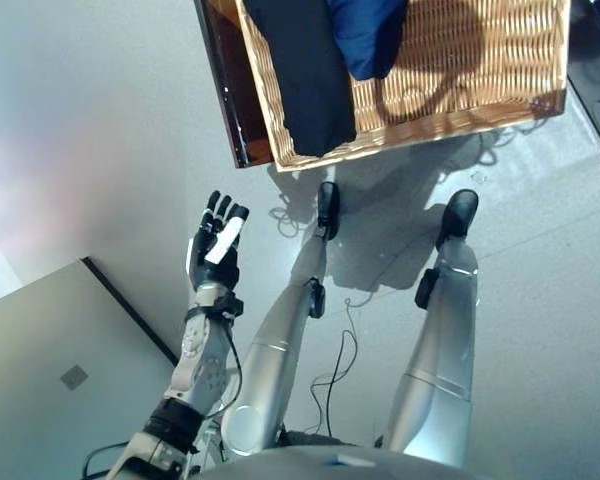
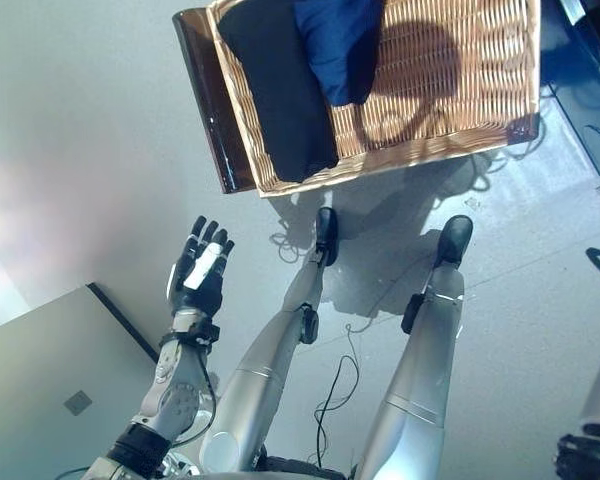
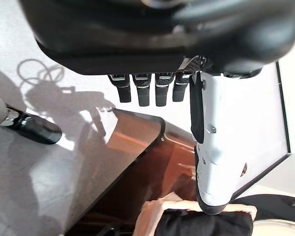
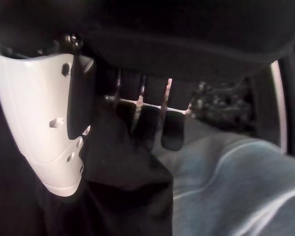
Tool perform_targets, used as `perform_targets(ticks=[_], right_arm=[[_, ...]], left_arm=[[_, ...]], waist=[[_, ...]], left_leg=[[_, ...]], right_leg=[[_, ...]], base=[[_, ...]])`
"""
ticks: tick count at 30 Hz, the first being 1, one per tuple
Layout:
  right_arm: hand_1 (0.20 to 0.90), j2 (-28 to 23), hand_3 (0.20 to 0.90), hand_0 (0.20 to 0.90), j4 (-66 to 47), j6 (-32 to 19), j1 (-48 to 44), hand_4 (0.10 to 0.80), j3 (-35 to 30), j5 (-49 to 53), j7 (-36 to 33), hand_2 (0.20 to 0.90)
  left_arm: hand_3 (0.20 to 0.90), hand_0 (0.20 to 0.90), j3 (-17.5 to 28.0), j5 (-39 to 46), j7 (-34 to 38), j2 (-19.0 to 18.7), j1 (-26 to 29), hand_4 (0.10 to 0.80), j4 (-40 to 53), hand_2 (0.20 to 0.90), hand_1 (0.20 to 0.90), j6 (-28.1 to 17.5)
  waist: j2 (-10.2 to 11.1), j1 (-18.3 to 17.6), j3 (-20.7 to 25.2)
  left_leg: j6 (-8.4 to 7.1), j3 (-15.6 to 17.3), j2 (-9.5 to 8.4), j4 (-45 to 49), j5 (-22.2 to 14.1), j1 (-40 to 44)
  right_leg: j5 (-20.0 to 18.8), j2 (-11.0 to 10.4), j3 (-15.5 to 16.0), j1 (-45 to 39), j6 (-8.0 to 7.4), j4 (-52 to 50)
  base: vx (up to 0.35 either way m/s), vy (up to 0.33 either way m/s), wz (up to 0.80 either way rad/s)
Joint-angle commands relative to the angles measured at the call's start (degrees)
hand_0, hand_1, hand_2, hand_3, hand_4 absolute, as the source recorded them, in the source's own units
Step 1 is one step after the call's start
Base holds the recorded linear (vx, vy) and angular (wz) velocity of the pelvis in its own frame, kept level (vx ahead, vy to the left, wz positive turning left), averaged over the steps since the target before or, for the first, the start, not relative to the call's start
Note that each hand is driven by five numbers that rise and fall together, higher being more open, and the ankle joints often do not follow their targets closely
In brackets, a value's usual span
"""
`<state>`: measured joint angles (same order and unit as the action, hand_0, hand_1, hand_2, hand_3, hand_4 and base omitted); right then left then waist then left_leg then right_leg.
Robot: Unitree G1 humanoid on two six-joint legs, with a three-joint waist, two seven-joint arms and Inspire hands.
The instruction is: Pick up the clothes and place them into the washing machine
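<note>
Your left robot hand point(image 1: 217, 245) hangs over open floor point(image 1: 100, 150) with room on every side. Ahead, the wicker basket point(image 2: 450, 90) is open-topped; its near rim and the dark brown stand point(image 2: 205, 100) beside it block a low approach.

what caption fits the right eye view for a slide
Open left hand raised over the grey floor, short of the wicker basket holding a black garment and a blue garment.

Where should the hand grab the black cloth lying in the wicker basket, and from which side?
Probably the near end of the black cloth, where it reaches the front rim of the basket. It lies flat as a long strip, clear of the blue cloth there, so coming down from above over that rim suits. The left hand is open.
</note>
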<state>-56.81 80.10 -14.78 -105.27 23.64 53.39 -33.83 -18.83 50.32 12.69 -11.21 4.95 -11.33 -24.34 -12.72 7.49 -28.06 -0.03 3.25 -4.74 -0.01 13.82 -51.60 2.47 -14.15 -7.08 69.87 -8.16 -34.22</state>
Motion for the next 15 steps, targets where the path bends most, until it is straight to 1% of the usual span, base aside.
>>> perform_targets(ticks=[1, 2, 3, 5, 9, 14, 15], right_arm=[[0.249, -8.0, 0.249, 0.249, -3.0, -3.0, -8.2, 0.335, 13.0, -6.2, -1.7, 0.249], [0.345, -8.0, 0.345, 0.345, -2.9, -3.0, -8.3, 0.404, 13.1, -6.2, -1.7, 0.345], [0.900, -7.4, 0.900, 0.900, -1.3, -1.9, -8.7, 0.800, 13.4, -7.2, -2.6, 0.900], [0.900, -6.6, 0.900, 0.900, -0.8, -1.0, -8.2, 0.800, 13.5, -8.3, -2.4, 0.900], [0.900, -6.0, 0.900, 0.900, -0.5, -0.9, -7.0, 0.800, 12.6, -8.4, -2.4, 0.900], [0.900, -5.0, 0.900, 0.900, -0.5, -1.1, -5.3, 0.800, 10.7, -8.6, -3.6, 0.900], [0.900, -4.6, 0.900, 0.900, -0.4, -1.0, -4.7, 0.800, 10.1, -9.5, -5.0, 0.900]], left_arm=[[0.900, 0.900, 3.0, -1.5, 1.6, -3.7, -2.1, 0.800, 4.3, 0.900, 0.900, -4.7], [0.900, 0.900, 3.0, -1.6, 1.6, -3.7, -2.1, 0.800, 4.3, 0.900, 0.900, -4.7], [0.900, 0.900, 3.0, -1.8, 1.9, -4.0, -2.0, 0.800, 4.2, 0.900, 0.900, -4.6], [0.900, 0.900, 3.2, -1.8, 2.2, -3.8, -1.9, 0.800, 4.3, 0.900, 0.900, -4.7], [0.900, 0.900, 3.8, -1.8, 2.4, -4.0, -1.7, 0.800, 4.2, 0.900, 0.900, -4.8], [0.900, 0.900, 3.8, -1.8, 2.8, -4.4, -1.8, 0.800, 4.1, 0.900, 0.900, -4.8], [0.900, 0.900, 3.7, -2.1, 2.9, -4.5, -1.6, 0.800, 4.0, 0.900, 0.900, -4.6]], waist=[[-4.2, 0.6, 0.0], [-4.2, 0.6, 0.0], [-4.0, 0.6, -0.2], [-3.9, 0.6, -0.3], [-3.8, 0.6, -0.5], [-3.7, 0.5, -0.7], [-3.7, 0.4, -0.8]], left_leg=[[-4.48, 1.8, 2.65, 8.9, -8.8, -1.6], [-4.49, 1.8, 2.65, 8.9, -8.7, -1.6], [-4.47, 1.8, 2.56, 8.8, -8.7, -1.6], [-4.41, 1.8, 2.53, 8.5, -8.6, -1.5], [-4.31, 1.7, 2.49, 8.3, -8.6, -1.3], [-4.04, 1.7, 2.25, 8.0, -8.5, -0.5], [-3.97, 1.6, 2.12, 8.1, -8.6, -0.3]], right_leg=[[3.4, 4.1, 0.9, -3.2, 1.68, 0.5], [3.4, 4.1, 0.9, -3.1, 1.69, 0.5], [3.3, 4.3, 1.0, -3.1, 1.77, 0.5], [3.3, 4.4, 1.1, -3.2, 1.84, 0.6], [3.0, 4.7, 1.3, -3.7, 1.96, 1.0], [2.6, 4.7, 1.6, -4.7, 1.92, 1.9], [2.5, 4.7, 1.7, -5.1, 1.93, 2.1]], base=[[0.003, -0.008, 0.04], [0.000, 0.000, 0.00], [0.000, 0.000, 0.00], [0.000, 0.000, 0.00], [0.000, 0.000, 0.00], [-0.003, 0.007, 0.00], [-0.020, 0.043, -0.03]])
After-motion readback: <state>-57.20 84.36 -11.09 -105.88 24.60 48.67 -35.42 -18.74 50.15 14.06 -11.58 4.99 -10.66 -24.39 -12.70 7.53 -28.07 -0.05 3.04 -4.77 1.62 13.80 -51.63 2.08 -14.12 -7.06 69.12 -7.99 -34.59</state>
